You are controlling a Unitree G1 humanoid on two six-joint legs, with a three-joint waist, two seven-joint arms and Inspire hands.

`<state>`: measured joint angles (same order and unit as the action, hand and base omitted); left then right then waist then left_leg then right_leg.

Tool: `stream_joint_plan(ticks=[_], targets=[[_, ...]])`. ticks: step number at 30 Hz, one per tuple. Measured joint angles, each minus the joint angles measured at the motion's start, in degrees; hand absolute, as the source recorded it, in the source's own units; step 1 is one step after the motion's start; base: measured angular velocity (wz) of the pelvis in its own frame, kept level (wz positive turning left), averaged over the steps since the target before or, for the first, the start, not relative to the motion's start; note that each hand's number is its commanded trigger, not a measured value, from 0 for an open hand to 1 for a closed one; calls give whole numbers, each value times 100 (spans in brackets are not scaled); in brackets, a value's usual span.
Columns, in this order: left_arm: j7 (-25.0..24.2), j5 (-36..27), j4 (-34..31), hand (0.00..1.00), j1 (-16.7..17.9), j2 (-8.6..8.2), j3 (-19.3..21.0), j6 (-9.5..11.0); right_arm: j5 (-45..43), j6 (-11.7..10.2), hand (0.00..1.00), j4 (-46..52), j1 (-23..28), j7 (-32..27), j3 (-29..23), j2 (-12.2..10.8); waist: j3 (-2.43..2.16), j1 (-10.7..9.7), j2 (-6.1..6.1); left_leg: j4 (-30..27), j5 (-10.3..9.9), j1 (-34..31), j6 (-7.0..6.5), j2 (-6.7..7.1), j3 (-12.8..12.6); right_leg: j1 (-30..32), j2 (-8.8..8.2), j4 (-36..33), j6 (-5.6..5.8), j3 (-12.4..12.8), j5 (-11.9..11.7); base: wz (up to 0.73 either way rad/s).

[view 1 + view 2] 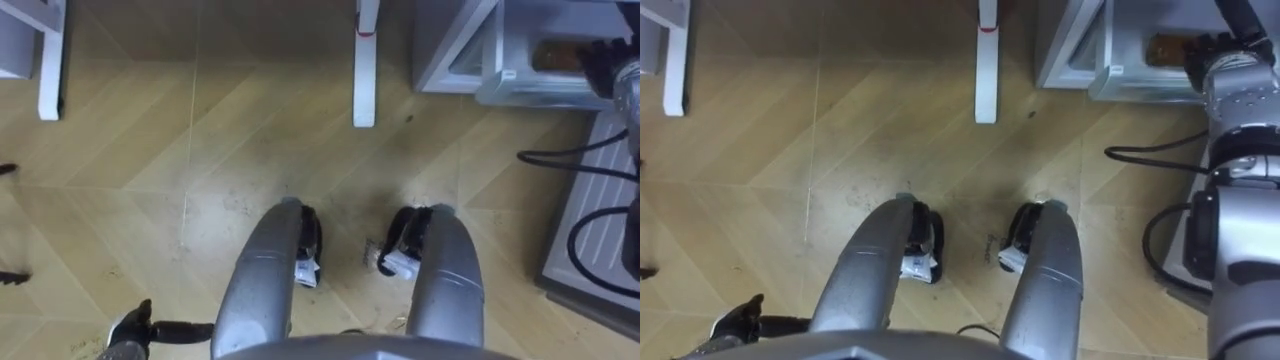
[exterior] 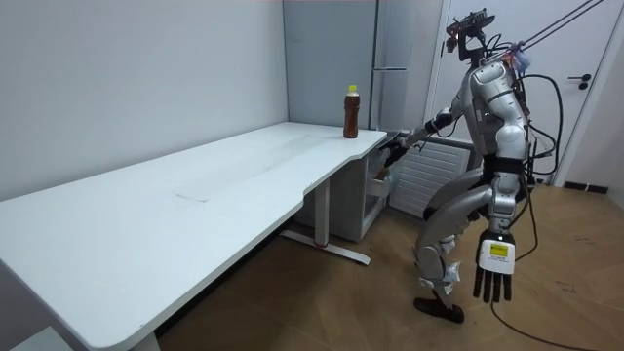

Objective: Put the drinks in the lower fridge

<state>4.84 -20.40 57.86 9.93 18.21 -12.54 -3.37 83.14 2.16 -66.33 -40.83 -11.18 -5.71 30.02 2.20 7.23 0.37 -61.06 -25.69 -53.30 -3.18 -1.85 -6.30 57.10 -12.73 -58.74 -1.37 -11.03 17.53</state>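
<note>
The amber, yellow-capped bottle (image 2: 351,110) is seen upright on the white table's (image 2: 195,195) far corner, near and higher than the right hand (image 2: 393,148). That hand is held at the pale lower fridge (image 1: 450,60), and its grip cannot be told. The left hand (image 2: 495,278) is hung open.

At the upper right of the left eye view, the frame's right edge cuts off the right hand (image 1: 603,58) beside the open lower fridge (image 1: 440,45), so its hold cannot be read. A brown thing (image 1: 555,52) inside (only a patch) is too blurred to name. At the lower left, the bottom edge crops the left hand (image 1: 128,335).
</note>
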Motion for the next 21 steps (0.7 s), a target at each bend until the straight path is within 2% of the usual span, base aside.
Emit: stream_joint_plan(ticks=[4, 11, 15, 21], targets=[[-131, -12, -74, 0, 36, 63, 72, -1, -16, 0, 0, -98, 52, 265, -2, 114, -2, 72, 6, 56, 1, 3, -2, -10, -8, -6, 20, 73, 14, -6, -20, -1], [-176, -15, -46, 0, 93, 69, 119, -44, -29, 49, 0, -275, 176, 354, -2, 109, 3, 113, 66, 401, 17, 402, 9, -23, -25, -402, 74, 406, 54, -40, -57, -2], [-198, -10, -52, 0, 88, 49, 133, -34, -26, 57, 0, -274, 466, 395, -1, 75, -2, 131, 82, 903, 104, 924, 1, 51, -87, -846, 52, 750, 112, -31, -99, 0], [-225, -9, 62, 0, 62, 7, 482, -41, -344, 155, 0, -265, 900, 597, 11, -59, 2, 25, 72, 1872, 346, 1831, 16, 154, -114, -1644, 7, 1425, 203, -108, -174, 3]])
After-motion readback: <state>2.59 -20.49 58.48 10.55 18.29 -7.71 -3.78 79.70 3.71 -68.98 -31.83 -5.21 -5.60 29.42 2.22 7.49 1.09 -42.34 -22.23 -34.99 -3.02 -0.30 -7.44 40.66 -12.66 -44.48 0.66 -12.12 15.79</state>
